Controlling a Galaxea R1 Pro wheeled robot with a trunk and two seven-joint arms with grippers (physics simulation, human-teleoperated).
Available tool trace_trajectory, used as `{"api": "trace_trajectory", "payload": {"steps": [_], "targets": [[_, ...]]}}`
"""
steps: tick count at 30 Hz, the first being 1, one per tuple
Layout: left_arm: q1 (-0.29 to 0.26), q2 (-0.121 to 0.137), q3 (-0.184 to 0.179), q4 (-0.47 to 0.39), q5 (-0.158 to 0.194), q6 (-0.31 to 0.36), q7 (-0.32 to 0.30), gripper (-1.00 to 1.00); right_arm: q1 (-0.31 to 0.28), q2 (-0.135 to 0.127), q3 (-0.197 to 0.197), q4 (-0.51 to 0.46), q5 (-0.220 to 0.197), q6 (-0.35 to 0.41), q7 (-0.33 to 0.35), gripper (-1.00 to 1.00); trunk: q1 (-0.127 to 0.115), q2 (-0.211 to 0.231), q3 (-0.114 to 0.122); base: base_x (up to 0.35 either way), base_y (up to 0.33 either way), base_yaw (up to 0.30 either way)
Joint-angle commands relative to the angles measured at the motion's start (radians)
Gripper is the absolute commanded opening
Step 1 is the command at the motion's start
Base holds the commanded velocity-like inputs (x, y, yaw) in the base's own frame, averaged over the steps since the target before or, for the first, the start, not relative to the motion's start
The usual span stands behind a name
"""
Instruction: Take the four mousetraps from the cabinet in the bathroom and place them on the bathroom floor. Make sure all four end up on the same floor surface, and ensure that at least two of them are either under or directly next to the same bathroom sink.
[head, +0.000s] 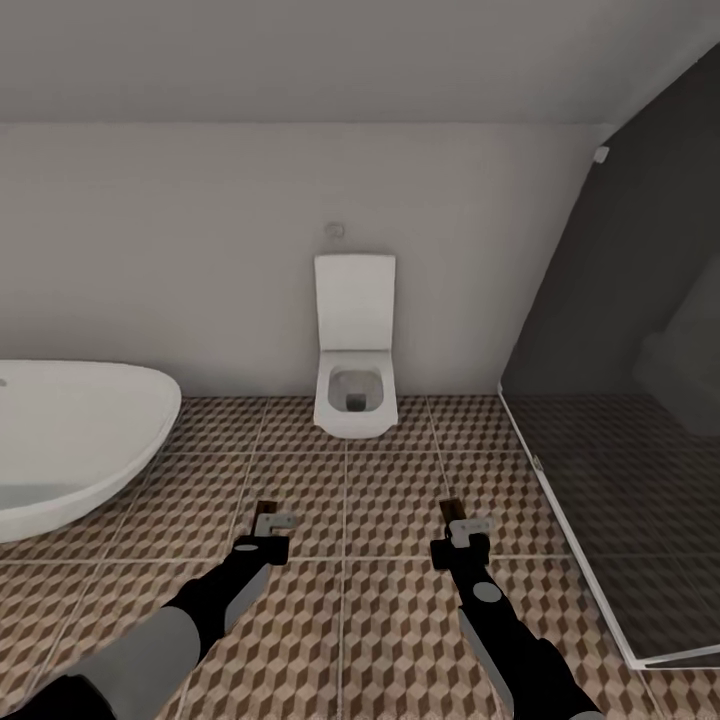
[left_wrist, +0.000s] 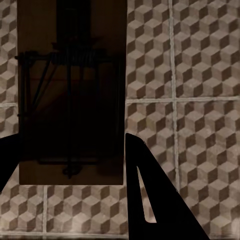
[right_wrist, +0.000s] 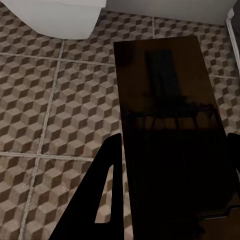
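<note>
Tan wood shows on 2 mousetraps, each a small flat board with dark wire: the left gripper (head: 268, 531) clamps one mousetrap (left_wrist: 70, 100), the right gripper (head: 462, 532) clamps another (right_wrist: 170, 135), both above the cube-patterned bathroom floor (head: 390, 620). Ahead stands a white toilet (head: 355, 375), its bowl open. A bathtub (head: 70, 440) sits left, a glass shower screen (head: 620, 420) right.

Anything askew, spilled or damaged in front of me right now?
Nothing stands out. Each gripper, left and right, holds a flat tan-wood mousetrap squarely above the clean cube-patterned tile floor; the white toilet sits intact.
</note>
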Motion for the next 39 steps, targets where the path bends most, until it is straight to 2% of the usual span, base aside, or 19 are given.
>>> {"api": "trace_trajectory", "payload": {"steps": [1,39], "targets": [[-0.001,0.000,-0.006,-0.001,0.003,0.005,0.006,-1.00,-0.001,-0.001,0.003,-0.002,-0.009,0.004,-0.005,-1.00,0.004,-0.008,-0.006,0.000,0.000,0.000],[-0.001,-0.001,-0.006,0.002,0.003,0.005,0.006,-1.00,-0.001,0.000,0.003,-0.002,-0.008,0.004,-0.005,-1.00,0.150,-0.274,-0.186,0.000,0.000,0.000]]}}
